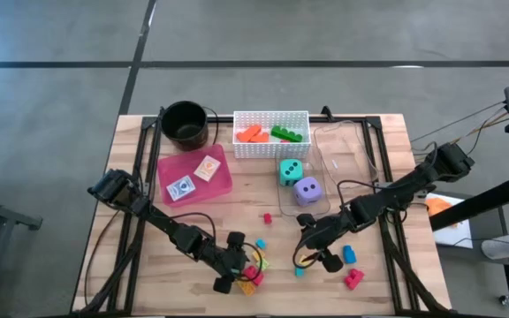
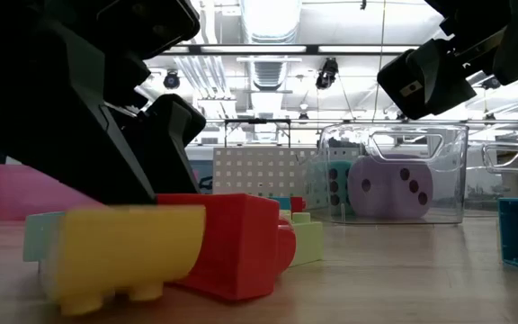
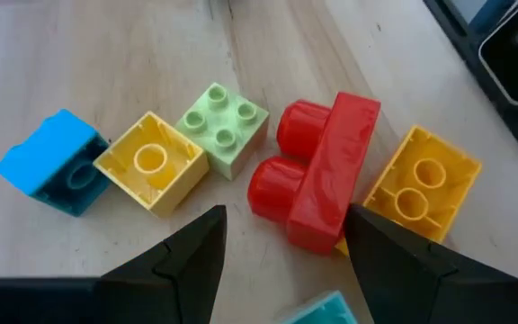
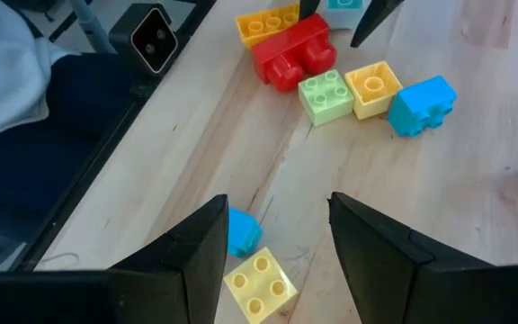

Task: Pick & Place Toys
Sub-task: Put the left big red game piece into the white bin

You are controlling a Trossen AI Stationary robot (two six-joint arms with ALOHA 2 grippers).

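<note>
Risk comes first: the red block (image 3: 317, 175) lies packed against an orange-yellow block (image 3: 421, 184), with a pale green block (image 3: 223, 128) just beside its studs, so a descent by the left gripper (image 3: 281, 247) could catch a neighbour or push the cluster apart. We judge the red block the likely pick, and a finger landing on its rounded studs could squirt it sideways. The left gripper hangs just above this cluster near the table's front edge, fingers parted at a middling width, holding nothing.

The red block lies tipped on its side, its two studs pointing along the tabletop toward the pale green block. Its long axis runs across the open jaws at a slant, so the fingers may need turning to close squarely.

The right gripper (image 4: 272, 247) hovers near the front edge too, right of the cluster, likewise half open and empty, over a yellow block (image 4: 259, 283) and a small blue block (image 4: 243, 230)
</note>
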